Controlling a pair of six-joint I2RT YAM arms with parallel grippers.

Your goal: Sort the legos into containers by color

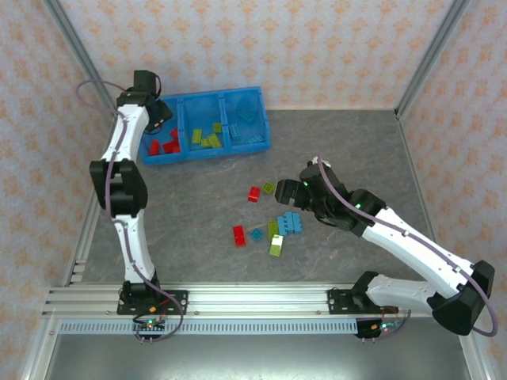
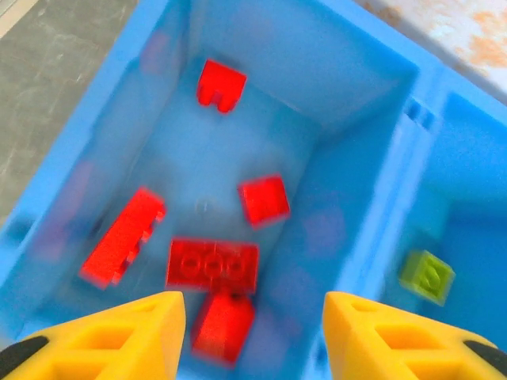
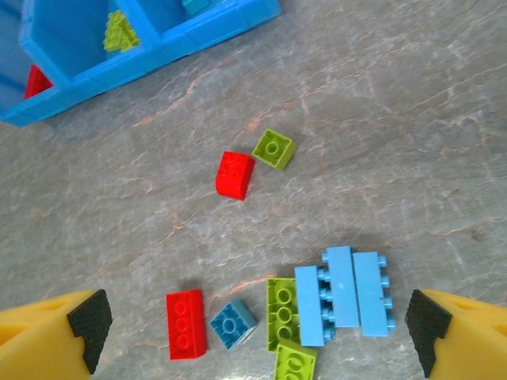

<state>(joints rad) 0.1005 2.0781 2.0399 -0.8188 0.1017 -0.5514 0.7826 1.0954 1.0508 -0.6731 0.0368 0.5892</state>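
the left gripper [image 2: 253, 324] hangs over the left end compartment [image 2: 238, 158] of the tray [image 1: 207, 155], its yellow fingers [image 2: 135, 332] apart and clamped on nothing. right under the gap lies a blurred red brick [image 2: 222, 324]; whether it has settled on the floor of the compartment i cannot tell. four more red bricks [image 2: 212, 264] lie around it in the same compartment, and nothing of another colour is mixed in.

the right gripper [image 3: 257, 328] is spread wide and empty, well away from the tray on its near side, hovering over the loose pile. below it three light blue bricks [image 3: 344, 293] lie side by side, touching a long green brick [image 3: 281, 313].

in the tray's middle compartment sit several green bricks [image 1: 207, 136], and the right end compartment holds blue bricks [image 1: 245, 127], so each colour has its own place.

i judge the job a little over half done. on the table [image 1: 356, 142] in front of the tray are about nine pieces to sort: two red ones [image 3: 235, 174], three green, the three light blue and one small darker blue brick [image 3: 233, 324].
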